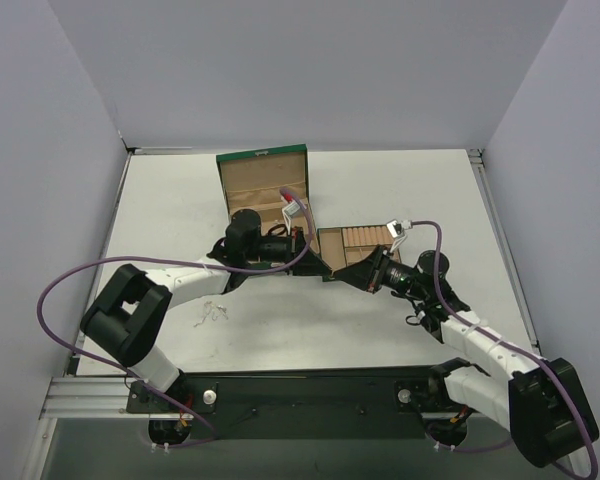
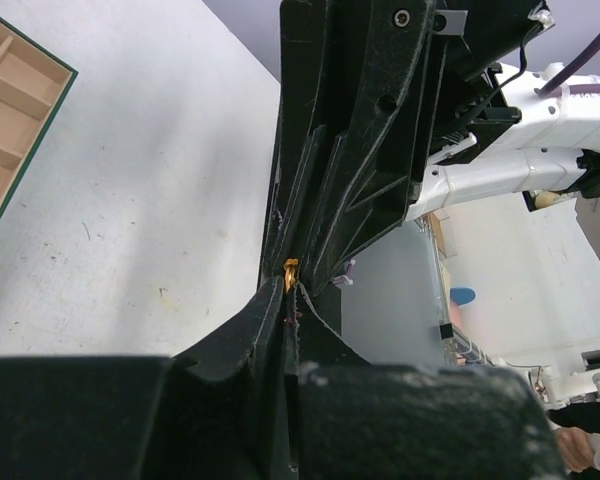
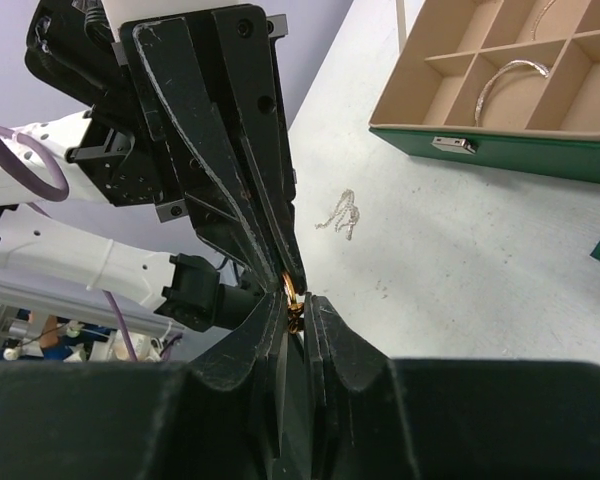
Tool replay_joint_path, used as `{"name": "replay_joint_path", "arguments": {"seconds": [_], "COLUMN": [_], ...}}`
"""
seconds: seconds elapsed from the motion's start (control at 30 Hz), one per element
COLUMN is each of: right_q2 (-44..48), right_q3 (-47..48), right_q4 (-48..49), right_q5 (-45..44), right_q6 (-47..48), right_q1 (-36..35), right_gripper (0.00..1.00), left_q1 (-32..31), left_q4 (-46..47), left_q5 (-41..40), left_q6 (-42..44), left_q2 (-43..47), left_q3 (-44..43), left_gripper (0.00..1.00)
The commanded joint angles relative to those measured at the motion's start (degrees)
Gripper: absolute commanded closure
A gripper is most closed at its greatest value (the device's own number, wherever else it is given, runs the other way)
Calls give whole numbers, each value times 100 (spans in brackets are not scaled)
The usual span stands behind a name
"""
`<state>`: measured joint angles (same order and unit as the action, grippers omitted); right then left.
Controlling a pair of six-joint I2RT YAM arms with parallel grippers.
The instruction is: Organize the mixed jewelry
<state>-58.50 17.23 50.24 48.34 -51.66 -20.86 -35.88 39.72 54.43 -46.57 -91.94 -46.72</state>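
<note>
The small tan-gold ring [image 3: 293,293] sits between the tips of both grippers, which meet tip to tip above the table. My left gripper [image 2: 290,285] is shut on the ring [image 2: 290,271]. My right gripper [image 3: 298,312] is pinched on the ring's other end, its jaws almost together. In the top view the left gripper [image 1: 327,267] and right gripper [image 1: 344,272] touch in front of the small tray. The pale chain [image 3: 338,212] lies loose on the table [image 1: 212,315]. The silvery bangle [image 3: 507,80] lies in a compartment of the green box.
The open green box [image 1: 264,186] with tan compartments stands behind the left gripper, and also shows in the right wrist view [image 3: 500,155]. The small green tray [image 1: 364,238] with tan rolls sits just behind the meeting grippers. Grey walls enclose the table.
</note>
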Motion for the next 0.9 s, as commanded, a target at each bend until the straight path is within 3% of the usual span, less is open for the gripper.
{"name": "replay_joint_path", "arguments": {"seconds": [0.0,0.03,0.13,0.37,0.6,0.87], "right_q2": [444,532,646,735,384,-1206], "right_q3": [253,280,412,702,1896,3538], "right_q4": [-828,-971,-1533,-2622,-4897,-6427], "right_q5": [-324,-386,-614,-1439,-3329,-5103], "right_q6": [709,779,1078,1570,2616,3109], "right_q1": [-67,-76,-120,-251,-533,-638], "right_gripper": [100,100,100,100,100,100], "left_q1": [81,90,133,292,327,406], "left_q4": [255,264,273,-218,-3536,-5509], "left_q5": [-117,-135,-187,-450,-1714,-3271], "left_q6": [7,7,-10,252,2140,3241], "left_q2": [9,36,115,589,1512,2637], "left_q3": [-13,-13,-13,-4,-680,-1102], "left_gripper": [82,74,64,57,55,29]}}
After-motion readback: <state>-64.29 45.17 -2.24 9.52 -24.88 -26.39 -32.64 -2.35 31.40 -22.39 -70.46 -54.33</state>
